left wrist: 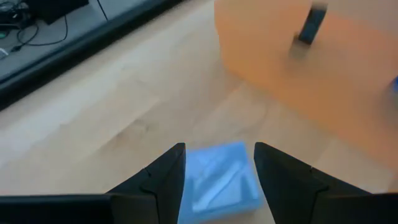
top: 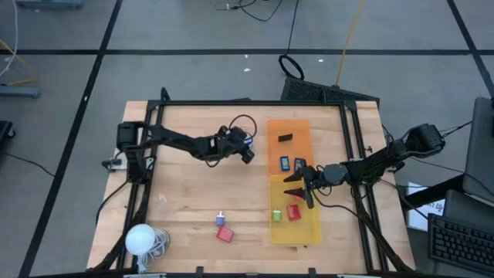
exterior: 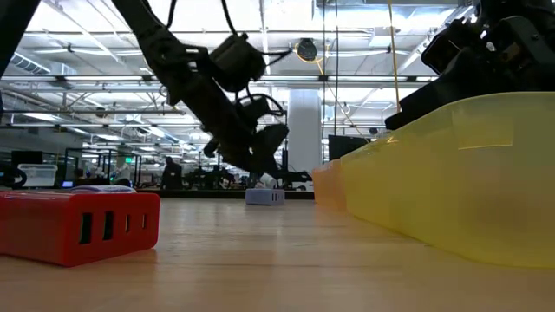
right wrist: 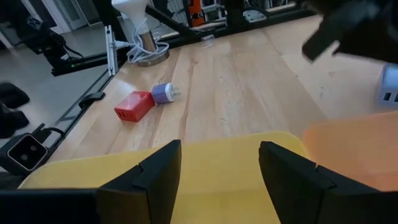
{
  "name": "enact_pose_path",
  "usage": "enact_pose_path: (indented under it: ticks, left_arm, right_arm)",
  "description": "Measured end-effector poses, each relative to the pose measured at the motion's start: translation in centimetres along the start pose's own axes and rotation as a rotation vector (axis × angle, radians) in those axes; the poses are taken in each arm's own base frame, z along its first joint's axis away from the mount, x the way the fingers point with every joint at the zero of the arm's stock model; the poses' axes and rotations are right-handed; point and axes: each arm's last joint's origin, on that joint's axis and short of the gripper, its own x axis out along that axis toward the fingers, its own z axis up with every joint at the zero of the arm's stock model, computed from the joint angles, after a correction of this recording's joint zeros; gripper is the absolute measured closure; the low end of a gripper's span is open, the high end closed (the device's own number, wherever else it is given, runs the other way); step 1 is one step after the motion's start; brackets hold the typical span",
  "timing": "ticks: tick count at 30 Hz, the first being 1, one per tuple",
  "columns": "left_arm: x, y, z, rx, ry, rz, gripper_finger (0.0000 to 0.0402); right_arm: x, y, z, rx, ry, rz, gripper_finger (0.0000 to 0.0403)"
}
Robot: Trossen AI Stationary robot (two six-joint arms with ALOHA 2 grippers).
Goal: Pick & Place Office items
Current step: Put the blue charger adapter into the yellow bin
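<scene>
Left gripper (top: 246,151) is found over the bare wood just beside the orange tray (top: 297,127). Its fingers (left wrist: 163,180) are spread, and a light-blue block (left wrist: 221,182) is seen between them on the table; whether the pads touch the block cannot be told. In the low view the same block (exterior: 265,197) is seen resting on the tabletop under the dark arm.

Right gripper (top: 299,188) is held over the yellow tray (top: 272,232), near where it meets the orange tray. Its fingers (right wrist: 155,180) are partly open and nothing is gripped; only the yellow tray wall (right wrist: 217,168) is seen between them.

Beyond the left gripper, a black piece (top: 285,138) lies in the orange tray. Just beside the right gripper, a blue piece (top: 285,163) and a dark piece (top: 299,164) are noted in the orange tray. On the other side of the gripper, a green piece (top: 276,215) and a red piece (top: 294,211) lie in the yellow tray.

Well apart from both grippers, on the open table, a red block (top: 225,234) and a small purple piece (top: 220,220) lie just beside each other. A white ball with cord (top: 141,239) sits at the table corner.
</scene>
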Motion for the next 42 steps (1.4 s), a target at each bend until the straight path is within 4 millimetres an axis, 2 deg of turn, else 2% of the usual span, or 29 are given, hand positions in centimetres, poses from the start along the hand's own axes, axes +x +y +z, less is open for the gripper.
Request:
enact_pose_path:
  ticks: [6,12,16,21,24,28,32,36,42]
  left_arm:
    - [0.8,0.1,-1.5,0.047,0.087,0.013,0.0214]
    - [-0.6,1.0,-2.1,0.123,0.238,0.069,0.0213]
    - [-3.1,2.0,-2.0,0.177,0.366,0.111,0.0222]
    - [-7.9,3.0,-1.3,0.160,0.479,0.133,0.0239]
    - [-10.5,3.8,-0.6,0.039,0.494,0.169,0.0249]
    - [-12.6,4.0,0.6,-0.236,0.410,0.170,0.0260]
    - [-12.9,3.5,0.7,-0.219,0.401,0.121,0.0262]
    - [-12.1,2.1,0.8,-0.199,0.369,0.015,0.0251]
    - [-12.1,0.4,0.3,0.023,0.396,-0.166,0.0244]
  right_arm:
    - [0.0,0.0,0.1,0.001,-0.012,0.004,0.0201]
    - [0.0,0.1,0.2,0.002,-0.017,0.005,0.0202]
    - [0.0,0.0,0.1,0.001,-0.012,0.004,0.0202]
    - [0.0,0.0,0.1,0.001,-0.009,0.003,0.0204]
    - [0.0,0.0,0.1,0.001,-0.009,0.003,0.0204]
    - [0.0,0.0,0.1,-0.003,-0.009,0.003,0.0204]
    - [0.0,0.0,0.1,-0.003,-0.009,0.003,0.0204]
    - [0.0,0.0,0.1,-0.002,-0.009,0.003,0.0206]
    - [0.0,0.0,0.0,-0.003,-0.003,0.001,0.0206]
